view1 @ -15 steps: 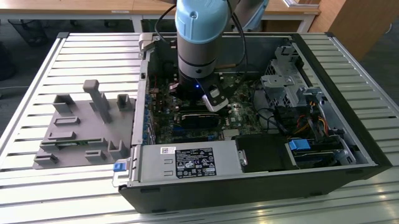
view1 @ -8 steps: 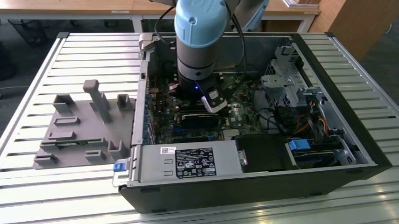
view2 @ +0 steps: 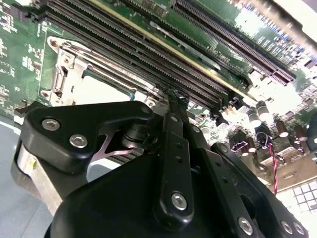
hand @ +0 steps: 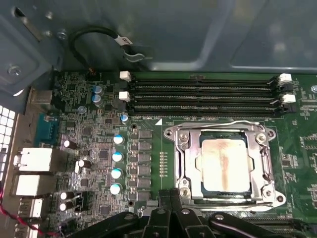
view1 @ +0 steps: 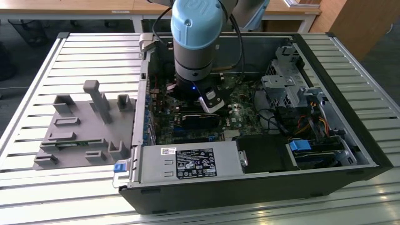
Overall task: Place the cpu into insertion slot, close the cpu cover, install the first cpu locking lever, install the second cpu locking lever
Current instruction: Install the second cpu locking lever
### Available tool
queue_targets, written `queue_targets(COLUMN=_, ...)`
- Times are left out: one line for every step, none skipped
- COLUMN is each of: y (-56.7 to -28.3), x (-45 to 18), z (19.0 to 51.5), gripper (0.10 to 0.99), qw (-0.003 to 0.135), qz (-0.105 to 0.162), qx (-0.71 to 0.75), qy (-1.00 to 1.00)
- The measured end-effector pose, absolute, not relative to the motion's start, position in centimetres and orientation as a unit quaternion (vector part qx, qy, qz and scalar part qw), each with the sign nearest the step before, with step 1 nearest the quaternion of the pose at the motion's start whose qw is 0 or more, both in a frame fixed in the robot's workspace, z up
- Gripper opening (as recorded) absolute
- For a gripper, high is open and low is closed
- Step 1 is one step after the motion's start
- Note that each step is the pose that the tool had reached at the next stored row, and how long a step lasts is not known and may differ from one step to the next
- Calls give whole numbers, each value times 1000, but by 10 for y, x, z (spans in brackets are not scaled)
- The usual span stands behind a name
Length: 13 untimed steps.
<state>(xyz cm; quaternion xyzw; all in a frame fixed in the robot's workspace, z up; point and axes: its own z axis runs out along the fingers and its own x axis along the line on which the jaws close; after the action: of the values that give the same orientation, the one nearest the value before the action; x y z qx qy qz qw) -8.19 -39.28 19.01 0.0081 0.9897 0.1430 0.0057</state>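
Note:
In the first wrist view the cpu (hand: pixel 224 165), a dull silver square with a brownish smear, lies in the insertion slot (hand: pixel 225 163) on the green board. The cpu cover (hand: pixel 190 163), a silver frame, lies flat around it. A thin wire locking lever (hand: pixel 237 122) runs along one side of the frame. My gripper (hand: pixel 171 197) is beside the socket's edge, its black fingers together with nothing visible between them. The second wrist view shows the gripper (view2: pixel 173 99) tip close to the socket (view2: pixel 91 84). In the exterior view the gripper (view1: pixel 210 107) reaches down into the open computer case (view1: pixel 350 140).
Long black memory slots (hand: pixel 203 96) run beside the socket. Capacitors (hand: pixel 117 163) and rear ports (hand: pixel 34 171) stand on the board. A power supply (view1: pixel 187 161) and drive cage (view1: pixel 287 84) crowd the case. A grey fixture (view1: pixel 84 126) sits on the slatted table at the exterior view's left.

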Motion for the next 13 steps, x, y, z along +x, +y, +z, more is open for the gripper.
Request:
queue_targets(y=-392, x=-82, z=189, gripper=106, qw=6, qz=143, qx=8, qy=990)
queue_targets(y=-392, x=-82, z=189, gripper=106, qw=6, qz=143, qx=8, qy=990)
queue_targets(y=-392, x=-82, z=189, gripper=106, qw=6, qz=143, qx=8, qy=990)
queue_targets(y=-392, x=-82, z=189, gripper=106, qw=6, qz=143, qx=8, qy=990)
queue_targets(y=-392, x=-82, z=189, gripper=106, qw=6, qz=144, qx=8, qy=990)
queue_targets(y=-392, x=-83, z=190, gripper=106, qw=6, qz=145, qx=8, qy=989)
queue_targets(y=-392, x=-83, z=191, gripper=106, qw=6, qz=145, qx=8, qy=989)
queue_targets(y=-392, x=-83, z=193, gripper=106, qw=6, qz=146, qx=8, qy=989)
queue_targets(y=-392, x=-83, z=193, gripper=106, qw=6, qz=146, qx=8, qy=989)
queue_targets(y=-392, x=-83, z=194, gripper=106, qw=6, qz=146, qx=8, qy=989)
queue_targets(y=-392, x=-83, z=194, gripper=106, qw=6, qz=146, qx=8, qy=989)
queue_targets(y=-392, x=-83, z=194, gripper=106, qw=6, qz=146, qx=8, qy=989)
queue_targets(y=-392, x=-83, z=193, gripper=106, qw=6, qz=146, qx=8, qy=989)
